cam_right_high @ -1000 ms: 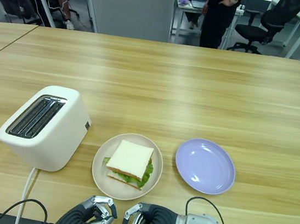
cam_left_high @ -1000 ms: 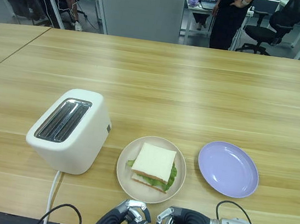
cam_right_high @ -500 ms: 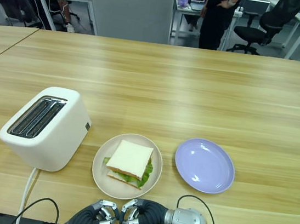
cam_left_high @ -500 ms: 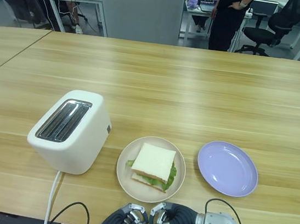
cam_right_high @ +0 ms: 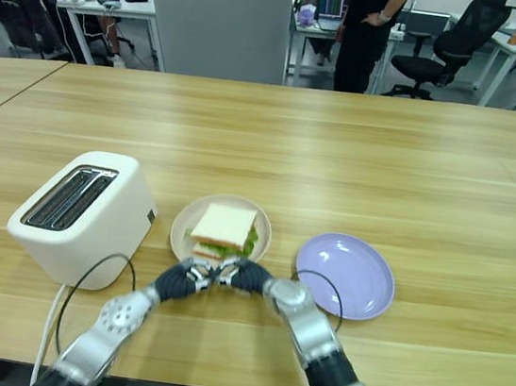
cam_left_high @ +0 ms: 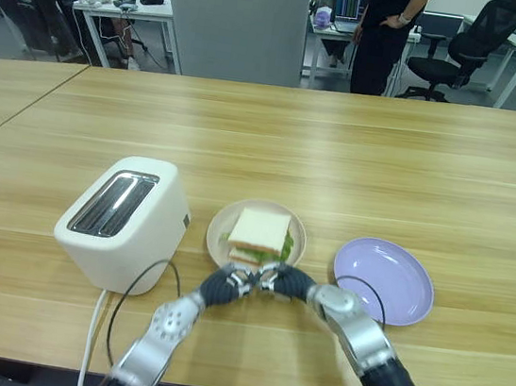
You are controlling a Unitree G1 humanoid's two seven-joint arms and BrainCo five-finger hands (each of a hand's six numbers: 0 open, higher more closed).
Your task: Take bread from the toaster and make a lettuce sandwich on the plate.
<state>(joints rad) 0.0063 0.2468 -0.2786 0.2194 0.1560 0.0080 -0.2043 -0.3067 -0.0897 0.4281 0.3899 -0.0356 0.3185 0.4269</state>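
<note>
One desk [cam_left_high: 386, 162] | white toaster [cam_left_high: 125, 223] at left | purple plate [cam_left_high: 385, 278] at right | beige plate [cam_left_high: 217, 230] between them, bearing lettuce sandwich [cam_left_high: 258, 231] | left robot hand [cam_left_high: 227, 282], right robot hand [cam_left_high: 283, 280] clenched, grasping nothing, together at beige plate's near rim

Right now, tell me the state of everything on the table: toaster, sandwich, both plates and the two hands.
Toaster: upright, no bread in the slots.
Sandwich: assembled, lettuce between two slices, on the beige plate.
Beige plate: carries the sandwich.
Purple plate: empty.
Left hand: curled, holding nothing, at beige plate's near edge.
Right hand: curled, holding nothing, beside the left hand.
</note>
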